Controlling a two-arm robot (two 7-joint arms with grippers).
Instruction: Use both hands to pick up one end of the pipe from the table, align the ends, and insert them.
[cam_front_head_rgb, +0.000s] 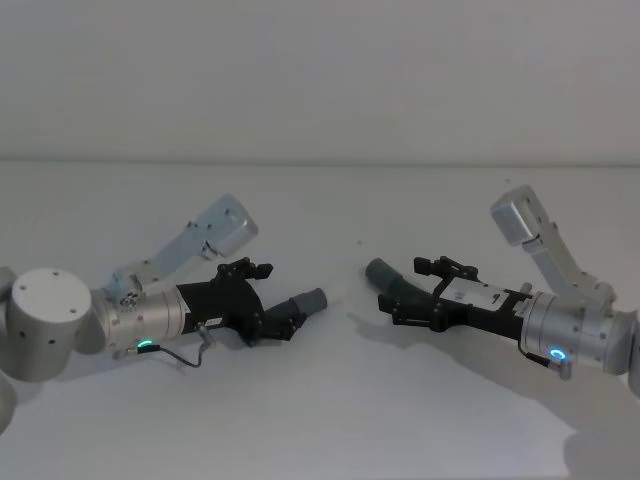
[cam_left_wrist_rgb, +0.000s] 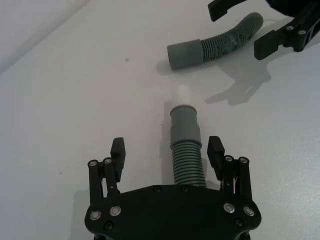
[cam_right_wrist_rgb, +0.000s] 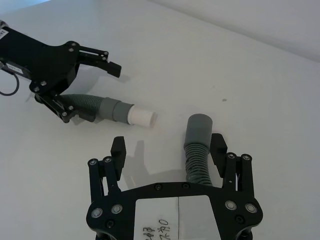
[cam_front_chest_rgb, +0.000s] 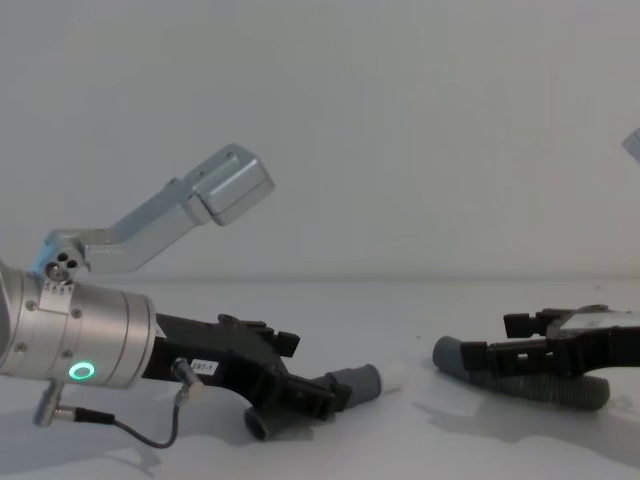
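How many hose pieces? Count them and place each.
2. The white-tipped hose piece lies on the table between the open jaws of the left gripper; the plain-cuffed hose piece lies between the open jaws of the right gripper.

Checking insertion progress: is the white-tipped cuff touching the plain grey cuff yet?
Apart. The left wrist view shows bare table between the white-tipped cuff and the plain grey cuff.
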